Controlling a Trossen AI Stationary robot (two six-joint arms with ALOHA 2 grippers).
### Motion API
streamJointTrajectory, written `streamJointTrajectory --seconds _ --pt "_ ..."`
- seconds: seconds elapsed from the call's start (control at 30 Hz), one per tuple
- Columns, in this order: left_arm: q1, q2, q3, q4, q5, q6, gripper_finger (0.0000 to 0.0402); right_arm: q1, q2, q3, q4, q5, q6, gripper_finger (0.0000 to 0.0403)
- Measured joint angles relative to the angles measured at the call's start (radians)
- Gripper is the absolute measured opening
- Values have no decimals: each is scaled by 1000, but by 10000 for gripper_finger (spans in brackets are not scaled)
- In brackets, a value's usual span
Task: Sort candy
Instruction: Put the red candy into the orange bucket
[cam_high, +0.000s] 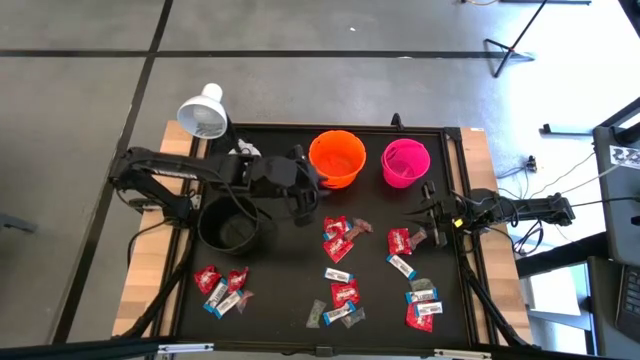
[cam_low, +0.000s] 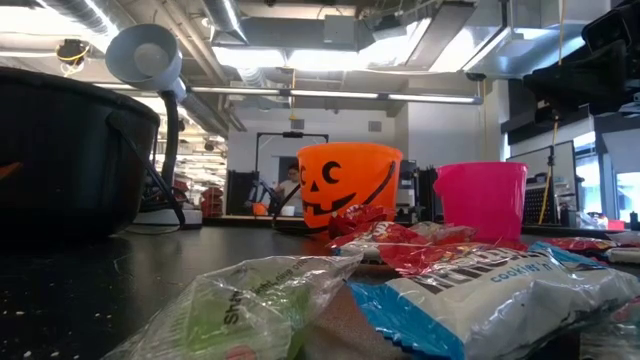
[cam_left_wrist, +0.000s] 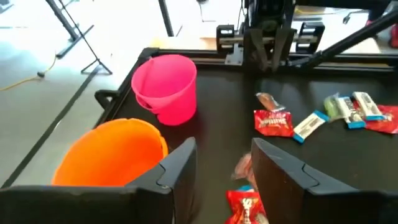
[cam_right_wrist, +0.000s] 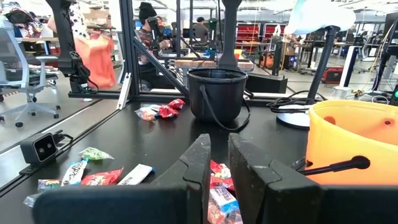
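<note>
Many small wrapped candies lie in loose clusters on the black table: red and blue-white ones at the middle (cam_high: 338, 238), more near the right (cam_high: 400, 240), at the near left (cam_high: 222, 285), and along the near edge (cam_high: 340, 300) (cam_high: 422, 305). My left gripper (cam_high: 308, 208) (cam_left_wrist: 224, 168) is open and hovers between the black and orange buckets, pointing toward the middle cluster; red candy (cam_left_wrist: 245, 205) shows beyond its fingers. My right gripper (cam_high: 418, 215) (cam_right_wrist: 219, 155) is narrowly open at the table's right side, pointing left toward the candy (cam_right_wrist: 217, 186).
The orange bucket (cam_high: 337, 158) and pink bucket (cam_high: 405, 162) stand side by side at the far edge. The black bucket (cam_high: 232, 222) stands at the left. A white lamp (cam_high: 203, 115) is at the far left corner. Candy wrappers (cam_low: 450, 290) fill the low view's foreground.
</note>
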Motion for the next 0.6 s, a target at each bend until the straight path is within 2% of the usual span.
streamJointTrajectory --seconds 0.17,0.47,0.6 --pt "-10 34 66 -61 12 0 149 0 0 0 0 0 0 58" --pt "-9 118 67 -53 8 -7 212 0 0 0 0 0 0 58" --pt "-18 148 66 -19 9 -5 219 0 0 0 0 0 0 58"
